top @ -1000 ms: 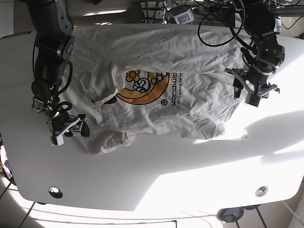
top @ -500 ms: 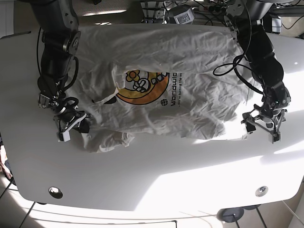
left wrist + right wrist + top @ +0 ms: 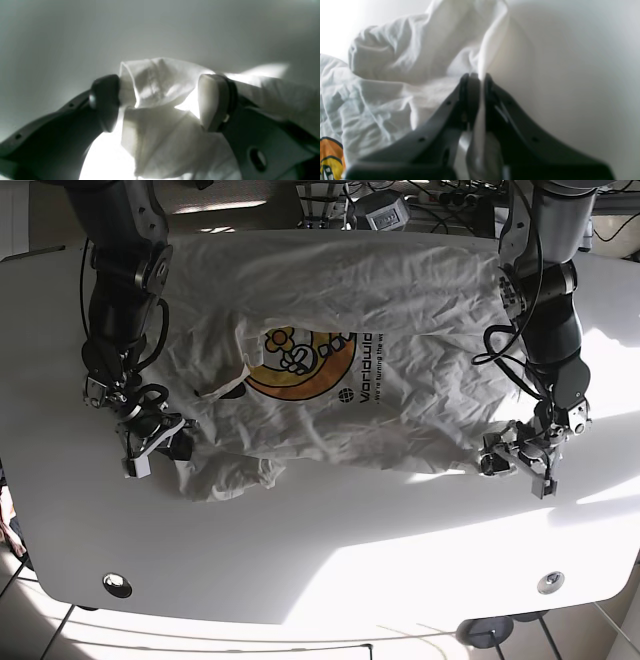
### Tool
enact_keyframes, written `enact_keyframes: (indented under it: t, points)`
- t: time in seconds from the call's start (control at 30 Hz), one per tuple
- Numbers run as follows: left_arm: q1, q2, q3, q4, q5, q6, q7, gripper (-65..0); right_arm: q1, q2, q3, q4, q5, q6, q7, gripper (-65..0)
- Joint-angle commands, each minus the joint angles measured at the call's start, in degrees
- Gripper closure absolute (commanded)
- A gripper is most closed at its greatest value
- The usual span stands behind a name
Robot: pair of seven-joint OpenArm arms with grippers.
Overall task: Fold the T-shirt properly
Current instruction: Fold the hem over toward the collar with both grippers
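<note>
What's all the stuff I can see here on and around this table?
T-shirt: one, white with an orange and yellow print and dark lettering, spread crumpled across the table.
Table: one, white, under everything.
Cables: several, black, behind the far edge.
Right gripper: one, black, shut on a fold of the shirt near the crumpled sleeve.
Left gripper: one, dark, open around the shirt's corner.

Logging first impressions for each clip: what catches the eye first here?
A crumpled white T-shirt with an orange print sprawls across the white table. The right gripper pinches its edge at the view's left; the left gripper straddles a corner at the right, jaws apart.
</note>
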State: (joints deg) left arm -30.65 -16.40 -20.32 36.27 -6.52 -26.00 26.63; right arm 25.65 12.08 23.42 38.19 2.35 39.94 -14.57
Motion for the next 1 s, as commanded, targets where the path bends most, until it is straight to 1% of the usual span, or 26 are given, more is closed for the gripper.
enact_keyframes:
  t: [0.03, 0.07, 0.1, 0.13, 0.17, 0.2, 0.23, 0.27, 0.3, 0.33, 0.43, 0.6, 0.67, 0.77, 0.83, 1.0]
  points:
    - [-0.4, -0.2, 0.1, -0.1, 0.4, -0.1, 1.6, -26.2, 0.9, 0.5, 0.0, 0.5, -0.7, 0.06, -1.1, -2.4]
    - [-0.4, -0.2, 0.1, -0.1, 0.7, -0.1, 0.6, -16.4, 0.9, 0.5, 0.0, 0.5, -0.7, 0.06, -1.1, -2.4]
    - [-0.3, -0.3, 0.0, -0.1, 0.8, -0.1, -0.7, -3.1, 0.9, 0.5, 0.0, 0.5, -0.7, 0.06, -1.1, -2.2]
    - [-0.3, -0.3, 0.0, 0.1, 0.8, -0.2, -0.7, 0.0, 0.9, 0.5, 0.0, 0.5, -0.7, 0.06, -1.1, -2.2]
    - [-0.3, -0.3, -0.1, 0.4, 0.3, -0.5, -0.6, 0.0, 0.9, 0.5, 0.0, 0.5, -0.7, 0.06, -1.1, -2.2]
    - [-0.3, -0.3, -0.4, 1.5, 0.3, -2.0, -0.5, 0.0, 0.9, 0.5, 0.0, 0.7, -0.7, 0.06, -1.1, -2.1]
    - [0.4, -0.3, -0.5, 5.1, 0.3, -5.2, -0.4, 0.0, 0.9, 0.5, 0.0, 2.9, -0.5, 0.06, -1.4, -2.1]
    - [1.6, -0.3, -0.5, 8.3, 0.3, -6.7, 0.7, 0.0, 0.3, 0.4, 0.0, 5.3, 0.2, 0.06, -2.5, -1.9]
    - [3.4, -0.1, -0.5, 14.4, 0.3, -7.2, 3.5, 0.0, -1.0, 0.5, 0.0, 9.7, 2.3, 0.06, -5.9, -1.9]
    - [4.7, 0.0, -0.5, 19.1, 0.3, -7.2, 5.2, 0.0, -1.3, 0.6, 0.0, 12.8, 3.7, 0.06, -8.2, -1.9]
    - [8.5, 1.2, -0.5, 31.8, 0.3, -7.2, 9.5, 0.0, -2.8, 1.0, 0.0, 22.2, 5.5, 0.06, -14.2, -1.9]
    - [13.4, 1.4, -0.6, 48.0, 0.2, -7.3, 17.9, 0.0, -6.7, 1.1, 0.5, 39.3, 5.7, 0.06, -22.7, -1.9]
    - [15.8, 1.4, -0.6, 53.3, 0.2, -7.4, 20.0, 0.0, -8.4, 0.6, 3.1, 45.2, 5.7, 0.06, -26.0, -1.9]
    - [20.2, 1.4, -0.6, 60.7, 0.2, -7.4, 22.5, 0.0, -11.6, 0.4, 6.2, 54.2, 5.8, 0.06, -32.2, -1.9]
    - [24.1, 1.4, -0.6, 65.1, 0.2, -7.4, 23.3, 0.0, -15.4, 0.2, 8.1, 60.2, 5.8, 0.06, -35.1, -1.9]
    - [33.2, 1.4, -1.4, 71.1, 0.2, -7.4, 23.3, 0.0, -25.0, -3.2, 12.8, 70.2, 5.8, 0.06, -39.0, -2.1]
